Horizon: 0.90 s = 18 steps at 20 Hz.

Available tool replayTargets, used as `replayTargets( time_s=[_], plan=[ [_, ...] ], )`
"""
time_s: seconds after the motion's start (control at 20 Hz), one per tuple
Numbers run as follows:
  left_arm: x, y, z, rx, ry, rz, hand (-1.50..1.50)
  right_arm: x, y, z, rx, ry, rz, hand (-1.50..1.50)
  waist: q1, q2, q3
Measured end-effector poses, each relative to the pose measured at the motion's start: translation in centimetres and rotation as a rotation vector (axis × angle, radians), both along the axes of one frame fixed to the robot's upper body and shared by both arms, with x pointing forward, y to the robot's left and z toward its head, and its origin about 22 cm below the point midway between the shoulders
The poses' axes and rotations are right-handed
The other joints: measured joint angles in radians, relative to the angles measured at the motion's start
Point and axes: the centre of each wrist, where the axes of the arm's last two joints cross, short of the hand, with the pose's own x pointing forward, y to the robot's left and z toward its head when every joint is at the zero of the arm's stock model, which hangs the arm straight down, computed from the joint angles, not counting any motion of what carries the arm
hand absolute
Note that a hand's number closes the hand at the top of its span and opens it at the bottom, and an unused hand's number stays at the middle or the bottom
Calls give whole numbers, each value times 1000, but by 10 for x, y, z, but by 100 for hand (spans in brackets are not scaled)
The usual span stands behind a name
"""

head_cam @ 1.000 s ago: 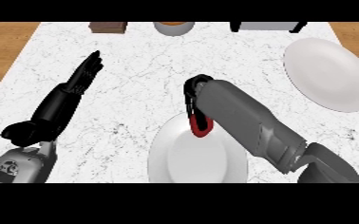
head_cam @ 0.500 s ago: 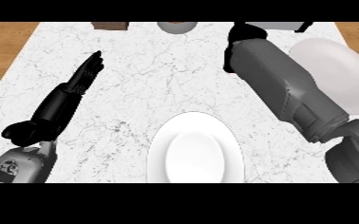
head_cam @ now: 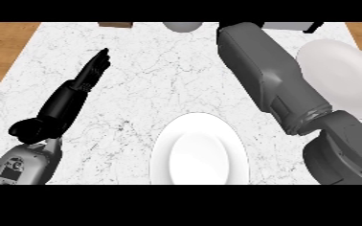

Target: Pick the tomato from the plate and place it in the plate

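Fingers of the left hand (head_cam: 71, 93) lie straight; right hand hidden; no writing legible.

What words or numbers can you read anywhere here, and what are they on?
There are none to read.
The near plate and the far plate are plain white.
The marble counter has only grey veins.
The small marks on the left forearm's grey part are too small to read.
The things along the counter's far edge show no lettering.
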Motion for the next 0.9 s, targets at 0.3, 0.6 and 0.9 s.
replayTargets(
  time_s=[0.3, 0.6, 0.9],
  plan=[
    [3, 1, -1, 0, -2, 15, 0, 7, -13, 13, -99, -114, -70, 150, -13, -1, 0],
    [0, 5, -1, 0, 1, 21, 0, 12, -43, 10, -138, -172, -127, 150, -20, -1, 1],
    [-1, 13, -3, 1, -1, 32, 0, 15, -92, -1, -126, -234, -180, 150, -30, -2, 2]
  ],
)
